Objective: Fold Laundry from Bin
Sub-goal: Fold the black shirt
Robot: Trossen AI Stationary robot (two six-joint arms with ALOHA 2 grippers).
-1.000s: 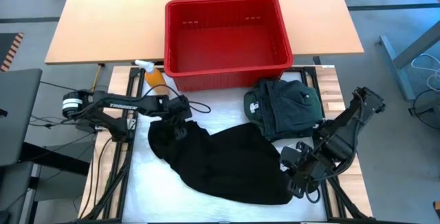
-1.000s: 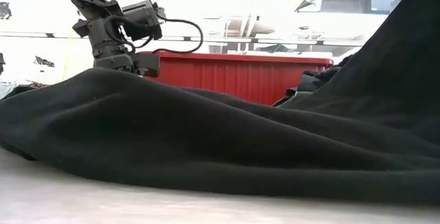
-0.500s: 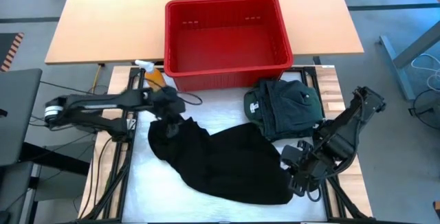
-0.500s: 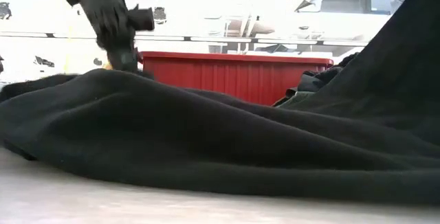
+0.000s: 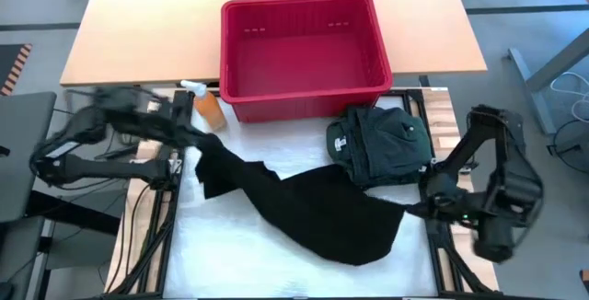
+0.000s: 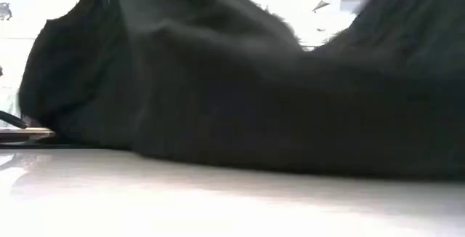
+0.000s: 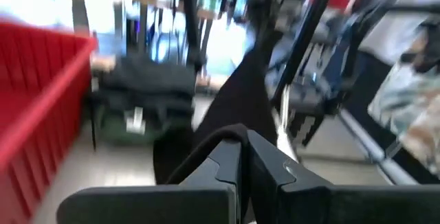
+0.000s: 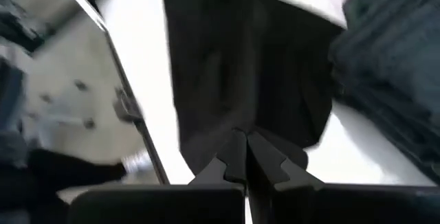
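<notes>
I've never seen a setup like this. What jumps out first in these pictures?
A black garment is stretched across the white table top between two dark arms: the left gripper holds one end at the table's left edge and the right gripper holds the other, both with jaws shut. Behind it sits a big red bin, empty, with a folded dark green garment in front of its right corner.

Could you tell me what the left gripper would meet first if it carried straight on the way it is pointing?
Probably the stretched black garment, then the right gripper, though depth is unclear; the left gripper holds the black garment.
</notes>
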